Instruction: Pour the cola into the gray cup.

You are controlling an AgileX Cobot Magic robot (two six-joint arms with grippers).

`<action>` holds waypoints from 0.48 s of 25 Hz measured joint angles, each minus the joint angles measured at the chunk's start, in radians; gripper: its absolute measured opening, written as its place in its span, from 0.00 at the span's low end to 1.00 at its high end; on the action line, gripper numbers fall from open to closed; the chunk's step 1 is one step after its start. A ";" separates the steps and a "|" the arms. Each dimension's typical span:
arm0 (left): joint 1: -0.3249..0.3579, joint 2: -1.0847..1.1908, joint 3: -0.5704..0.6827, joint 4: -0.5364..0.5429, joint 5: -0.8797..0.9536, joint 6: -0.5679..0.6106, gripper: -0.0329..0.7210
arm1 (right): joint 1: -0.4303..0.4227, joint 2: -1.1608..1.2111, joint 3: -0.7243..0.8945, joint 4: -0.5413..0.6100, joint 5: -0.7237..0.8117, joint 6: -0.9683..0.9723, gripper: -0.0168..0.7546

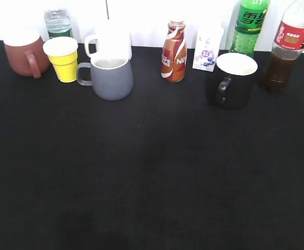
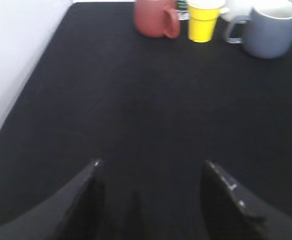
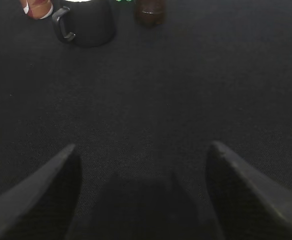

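cola, a tall clear plastic bottle with a red label and dark brown liquid (image 1: pixel 286 49), stands upright at the upper right edge of the exterior frame, just right of a black mug with a white inside (image 1: pixel 232 79). behind that mug, a green soda bottle (image 1: pixel 250 26) and a small white carton (image 1: pixel 207 48) line the back, with a small brown-red coffee bottle (image 1: pixel 174 51) near the top centre. the blue-gray ceramic mug with a handle (image 1: pixel 110 77) sits in the upper left part, its handle pointing left, directly in front of a white mug (image 1: pixel 110 41). left of it come a yellow paper cup (image 1: pixel 63 58) and a reddish-brown mug (image 1: pixel 24 52). all rest on a black tabletop (image 1: pixel 152 172).

in the left wrist frame, the left gripper (image 2: pixel 151 175) fills the bottom edge, jaws spread apart over bare tabletop, holding nothing; the blue-gray mug shows in the upper right corner. the right gripper (image 3: pixel 143 157) likewise sits at the bottom of its frame, jaws wide apart with nothing between them, the cola's base at the top centre.
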 joint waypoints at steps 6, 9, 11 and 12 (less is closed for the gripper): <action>0.000 0.000 0.000 0.000 0.000 0.000 0.65 | 0.000 0.000 0.000 0.000 0.000 0.000 0.78; 0.000 0.000 0.000 0.000 0.000 0.000 0.65 | 0.013 0.000 0.000 0.000 0.000 0.000 0.78; 0.000 0.000 0.000 0.000 0.000 0.000 0.65 | 0.014 0.000 0.000 0.000 0.000 0.000 0.78; 0.000 0.000 0.000 0.000 0.000 0.000 0.65 | 0.008 0.000 0.000 0.000 0.000 0.000 0.78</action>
